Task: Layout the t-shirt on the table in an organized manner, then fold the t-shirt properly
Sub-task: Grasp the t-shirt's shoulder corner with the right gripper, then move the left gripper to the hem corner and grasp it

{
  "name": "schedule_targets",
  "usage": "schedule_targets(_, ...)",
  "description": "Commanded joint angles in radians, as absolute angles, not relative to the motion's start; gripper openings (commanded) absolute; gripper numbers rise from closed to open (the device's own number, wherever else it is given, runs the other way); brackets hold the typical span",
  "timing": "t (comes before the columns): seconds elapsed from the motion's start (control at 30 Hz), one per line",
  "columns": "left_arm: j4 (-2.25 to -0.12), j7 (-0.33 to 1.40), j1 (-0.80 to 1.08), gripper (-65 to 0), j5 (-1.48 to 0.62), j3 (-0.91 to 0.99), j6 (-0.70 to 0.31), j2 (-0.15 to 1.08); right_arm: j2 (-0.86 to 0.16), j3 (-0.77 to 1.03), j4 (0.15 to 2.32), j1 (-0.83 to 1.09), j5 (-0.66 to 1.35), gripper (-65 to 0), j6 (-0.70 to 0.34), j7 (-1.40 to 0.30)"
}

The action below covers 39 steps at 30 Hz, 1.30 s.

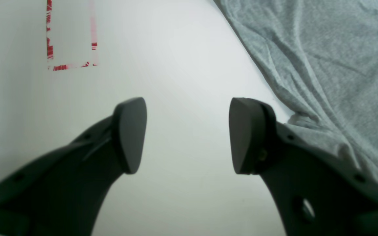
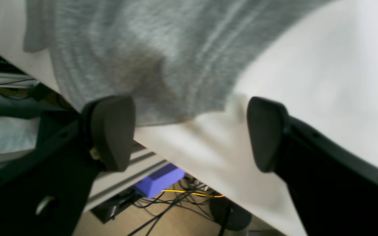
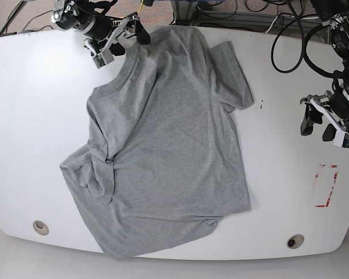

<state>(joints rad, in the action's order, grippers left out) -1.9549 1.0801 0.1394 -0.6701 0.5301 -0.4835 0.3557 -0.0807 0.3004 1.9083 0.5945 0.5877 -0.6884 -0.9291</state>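
White glossy table [image 3: 23, 116] fills most of my base view, with cables and gear along the far edge. From where I'm sitting at the controls, the t-shirt [image 3: 163, 151] is lying across the middle of it, mostly flat but skewed at an angle. One sleeve sticks out toward the side with the red tape rectangle [image 3: 326, 186], and the other sleeve is crumpled and folded in on itself on the opposite side. One corner of the shirt reaches almost to the near table edge, between the two metal grommets [image 3: 41, 226].

My left gripper [image 1: 187, 134] hangs over bare tabletop, well apart from the tape outline, fingers spread about halfway with nothing between them. The shirt's edge sits just beside its right finger in the wrist view, but I can't tell if it touches.

My right gripper [image 2: 190, 131] is up at the far edge of the table, right where the shirt fabric reaches the rim. Its fingers are spread too and nothing is pinched. The grey fabric lies just past the fingertips, and I can see floor cables and a purple box [image 2: 159, 178] under the table edge.
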Motion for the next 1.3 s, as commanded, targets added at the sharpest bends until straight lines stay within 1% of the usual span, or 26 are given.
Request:
schedule_targets(0.0,-1.971,1.056,0.133,-27.8,-0.682,0.542,-0.484,0.377,-0.087,0.265,1.897,0.590,0.608,-14.0,-0.698,-0.920)
schedule_targets(0.43,-1.971,1.056,0.154,-27.8,-0.684,0.584,-0.489,0.377,-0.087,0.242,1.788,0.510,0.607,-14.1,-0.698,-0.914)
schedule_targets(0.53,-1.971,1.056,0.156,-27.8,-0.684,0.584,-0.489,0.377,-0.101,0.242,1.765,0.498,0.607,-15.2,-0.698,-0.914)
schedule_targets(0.6,-1.971,1.056,0.156,-27.8,-0.684,0.584,-0.489,0.377,-0.110,0.240,1.753,0.483,0.607,-20.0,-0.698,-0.914)
schedule_targets(0.67,-1.971,1.056,0.156,-27.8,-0.684,0.584,-0.489,0.377,-0.111,0.240,1.739,0.472,0.607,-28.1,-0.698,-0.914)
schedule_targets(0.73,-1.971,1.056,0.156,-27.8,-0.684,0.584,-0.489,0.377,-0.113,0.242,1.722,0.466,0.607,-38.5,-0.698,-0.912)
schedule_targets(0.87,-1.971,1.056,0.148,-27.8,-0.684,0.581,-0.486,0.374,-0.116,0.243,1.693,0.443,0.605,-65.0,-0.698,-0.912)
schedule_targets(1.0,-1.969,1.056,0.143,-27.8,-0.680,0.556,-0.483,0.372,-0.136,0.243,1.702,0.447,0.605,-63.9,-0.698,-0.912)
schedule_targets(1.1,-1.969,1.056,0.111,-27.8,-0.651,0.493,-0.483,0.364,-0.159,0.245,1.728,0.458,0.605,-65.0,-0.698,-0.914)
schedule_targets(1.17,-1.968,1.056,0.090,-27.8,-0.616,0.466,-0.472,0.343,-0.174,0.245,1.745,0.470,0.605,-65.0,-0.698,-0.914)
schedule_targets(1.27,-1.966,1.056,0.042,-27.8,-0.521,0.444,-0.432,0.278,-0.214,0.254,1.787,0.492,0.605,-65.0,-0.698,-0.914)
